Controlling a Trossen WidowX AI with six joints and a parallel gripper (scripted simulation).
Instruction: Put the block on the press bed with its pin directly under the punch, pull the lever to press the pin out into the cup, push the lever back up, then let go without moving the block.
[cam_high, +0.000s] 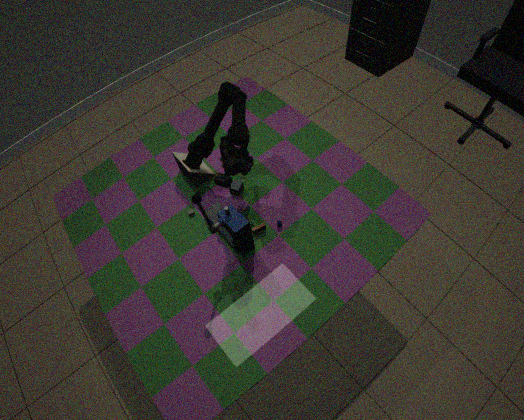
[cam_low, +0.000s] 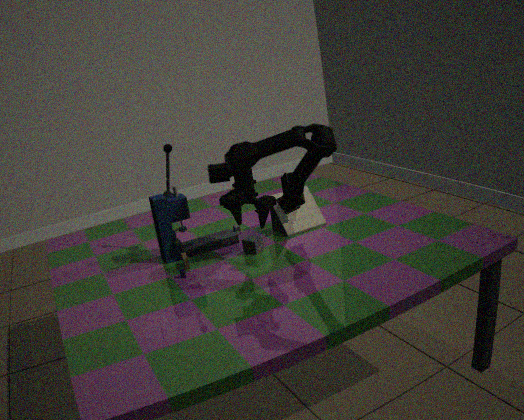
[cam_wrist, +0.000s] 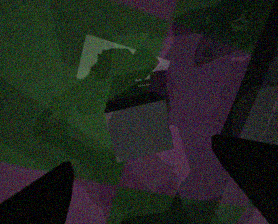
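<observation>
The grey block (cam_high: 236, 187) (cam_low: 251, 245) (cam_wrist: 142, 131) rests on the checkered table, apart from the press. My gripper (cam_low: 251, 222) (cam_wrist: 144, 155) is open and empty, pointing down a little above the block, with a finger on either side of it in the wrist view. The blue press (cam_high: 234, 220) (cam_low: 170, 210) stands to the left in the exterior view. Its lever (cam_high: 203, 211) (cam_low: 168, 170) stands upright. The small punch (cam_low: 183, 228) shows below the press head. The block's pin and the cup cannot be made out in the dark.
A long dark bar (cam_low: 210, 242) runs from the press toward the block. A small orange piece (cam_high: 258, 228) and a small dark blue piece (cam_high: 279, 224) lie near the press. A small grey piece (cam_high: 191, 213) lies on the lever side. The pale wedge (cam_low: 305, 220) is at my arm's base.
</observation>
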